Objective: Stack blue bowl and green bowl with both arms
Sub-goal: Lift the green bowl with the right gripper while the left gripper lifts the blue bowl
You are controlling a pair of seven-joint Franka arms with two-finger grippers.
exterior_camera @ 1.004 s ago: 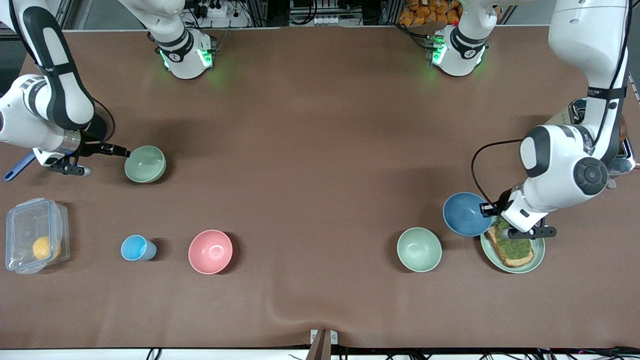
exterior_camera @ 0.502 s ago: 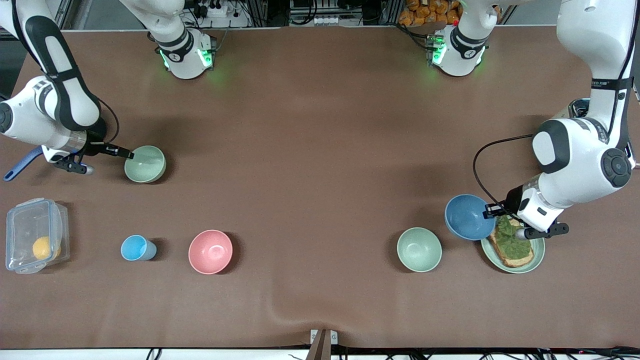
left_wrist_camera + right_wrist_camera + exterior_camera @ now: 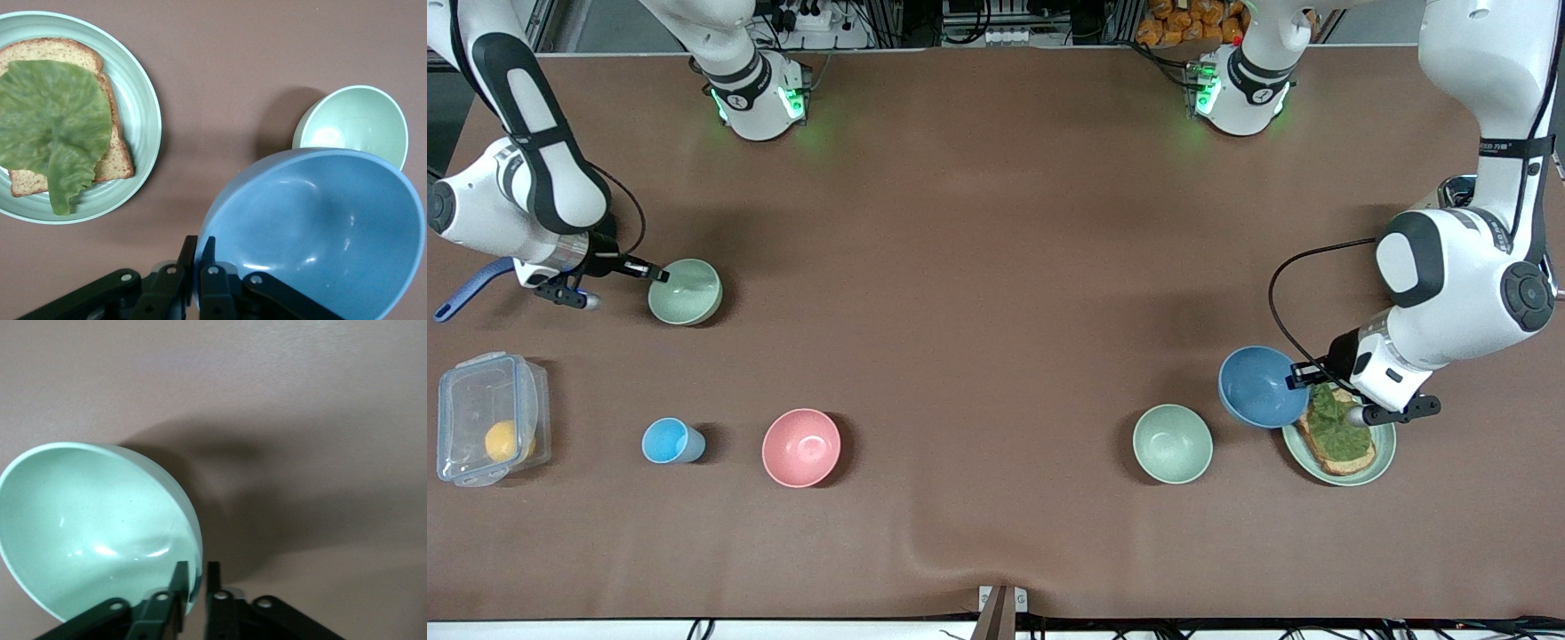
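L gripper [image 3: 1291, 380] is clamped tight on rim of the blue bowl [image 3: 1261, 386], fingers [image 3: 200, 280] pinching the wall, one inside & one outside. Bowl is lifted & tilted, hanging over the desk [image 3: 996, 267] just beside the green plate [image 3: 1380, 453] w/ toast [image 3: 1343, 444] & lettuce [image 3: 1329, 413], and near a green bowl [image 3: 1172, 443] sitting upright toward L arm's end. Vs. a second ago: blue bowl sits a touch farther toward L arm's end and L arm's wrist has swung that way too, more of the toast now showing; vs. half a sec ago, almost no change.

R gripper [image 3: 656, 274] is at rim of the other green bowl [image 3: 686, 291] toward R arm's end; in R wrist view fingers [image 3: 179, 583] straddle the rim w/ only a thin gap, drawn in on the wall. A second ago they stood wider apart at that rim; now closed down on it. That bowl is in about the same spot on the desk as before, no clear lift yet; can't tell if it's tipped.

Unmoved since earlier frames: pink bowl [image 3: 801, 447], small blue cup [image 3: 672, 441], clear lidded box [image 3: 489, 418] w/ something orange inside, blue handle [image 3: 463, 293] poking out by R arm.
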